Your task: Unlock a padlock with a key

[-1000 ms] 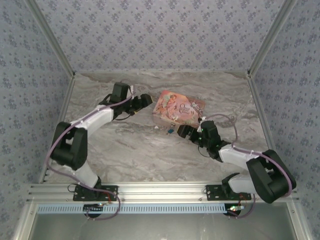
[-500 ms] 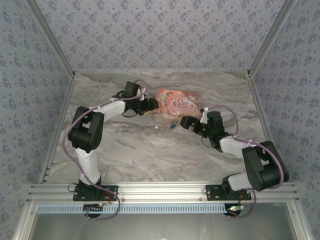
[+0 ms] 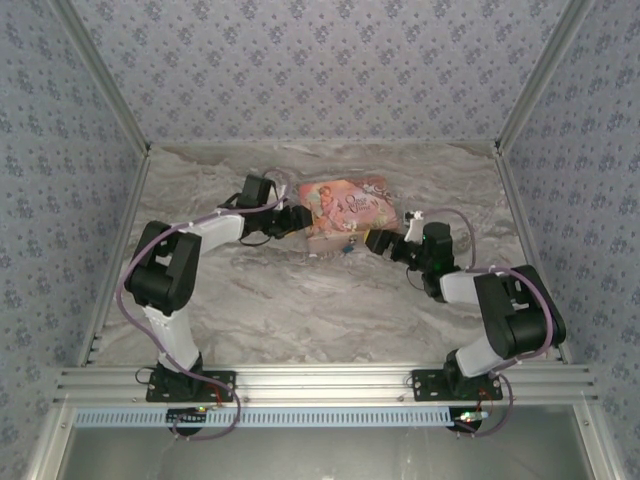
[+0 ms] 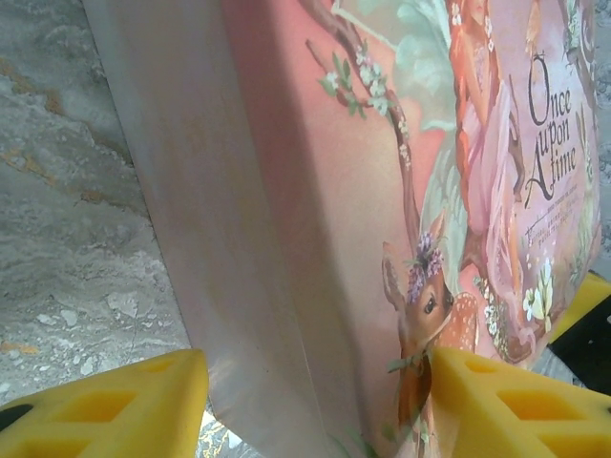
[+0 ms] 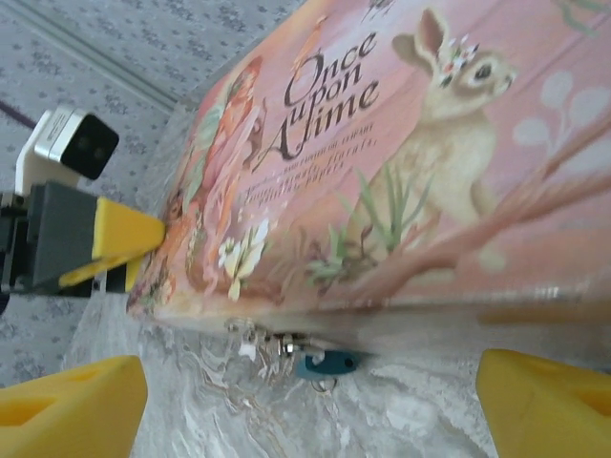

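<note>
Though both arms reach across the marble table [image 3: 260,300], only one holds anything: the left gripper [image 3: 303,219] grips the pink storybook box [image 3: 345,205] corner. The right gripper [image 3: 373,240], spread and empty, faces the blue padlock [image 5: 325,364] lying mid-frame below it. Seemingly the right arm's approach stage; the key, indiscernible, needs locating next.

The left arm [image 3: 215,228] rises from its base at the lower left of the top view and folds at an elbow near the left edge. Its forearm runs right toward the centre and ends in the left gripper [image 3: 300,218], jaws partly closed on the storybook box's edge. The right arm [image 3: 460,285] bends at the lower right. Its forearm points up and left to the right gripper [image 3: 374,240], whose jaws are wide apart.
</note>
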Controlling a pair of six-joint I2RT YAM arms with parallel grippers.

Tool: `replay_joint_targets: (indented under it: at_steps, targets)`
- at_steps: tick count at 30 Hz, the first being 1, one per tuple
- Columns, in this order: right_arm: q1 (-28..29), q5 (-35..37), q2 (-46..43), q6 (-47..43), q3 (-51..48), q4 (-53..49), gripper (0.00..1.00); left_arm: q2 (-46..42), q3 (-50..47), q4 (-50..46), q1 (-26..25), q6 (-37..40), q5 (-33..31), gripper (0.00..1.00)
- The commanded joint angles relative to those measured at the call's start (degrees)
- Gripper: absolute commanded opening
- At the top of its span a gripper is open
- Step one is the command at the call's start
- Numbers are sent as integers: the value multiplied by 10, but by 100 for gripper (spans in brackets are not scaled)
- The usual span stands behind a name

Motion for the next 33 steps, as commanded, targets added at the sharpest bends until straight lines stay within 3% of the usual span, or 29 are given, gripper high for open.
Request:
replay_joint_targets:
  at_steps: [1, 23, 33]
  targets:
    - [23, -19, 20, -32, -23, 86, 88, 4, -20, -47, -6, -2, -30, 61]
    - [86, -28, 219, 1, 71, 221, 69, 0, -11, -55, -11, 0, -31, 60]
    - [89, -32, 228, 11, 80, 233, 54, 0, -10, -58, -12, -1, -30, 60]
